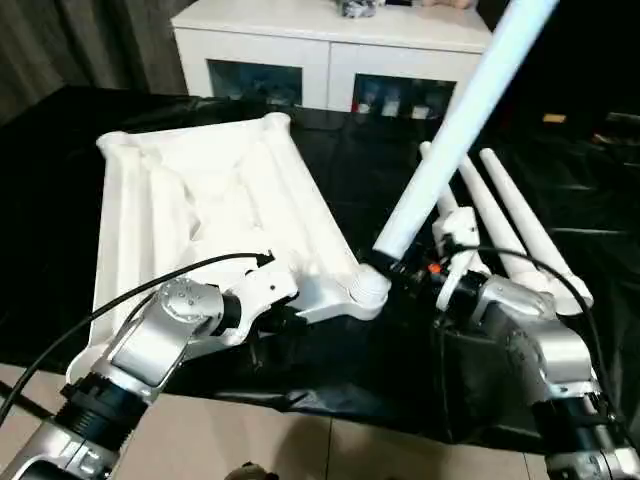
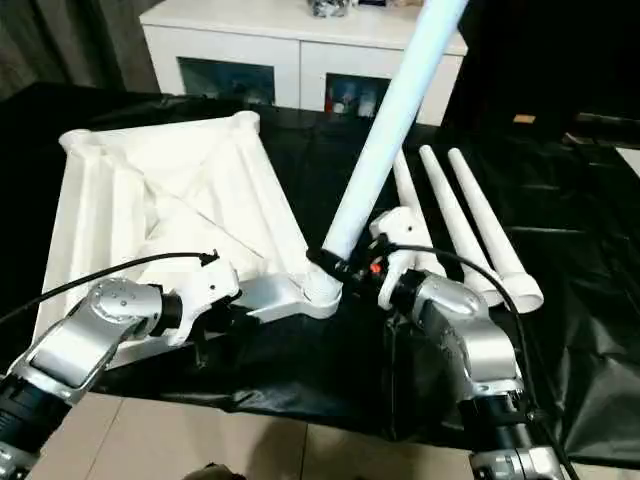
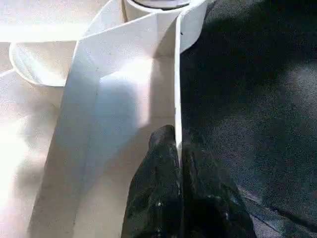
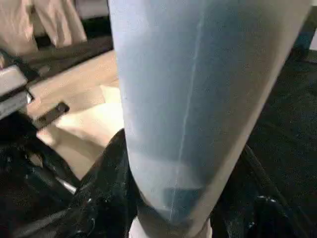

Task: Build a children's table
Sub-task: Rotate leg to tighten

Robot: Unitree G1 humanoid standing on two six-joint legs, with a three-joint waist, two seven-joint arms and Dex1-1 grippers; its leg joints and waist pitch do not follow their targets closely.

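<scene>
The children's table top (image 1: 200, 190) lies upside down on black cloth, ribbed side up. One white leg (image 1: 450, 130) stands tilted with its lower end in the near right corner socket (image 1: 368, 288). My right gripper (image 1: 405, 268) is shut on that leg just above the socket, and its dark fingers (image 4: 106, 188) wrap the tube (image 4: 198, 89). My left gripper (image 3: 177, 163) is shut on the thin rim wall (image 3: 176, 89) of the top, a short way from the same socket. Three more legs (image 1: 510, 225) lie side by side on the cloth to the right.
A white cabinet (image 1: 330, 50) with glass doors stands behind the work. The black cloth (image 1: 580, 170) covers the surface and hangs over its near edge above a tiled floor (image 1: 250, 440). A black cable (image 1: 120, 300) runs over my left forearm.
</scene>
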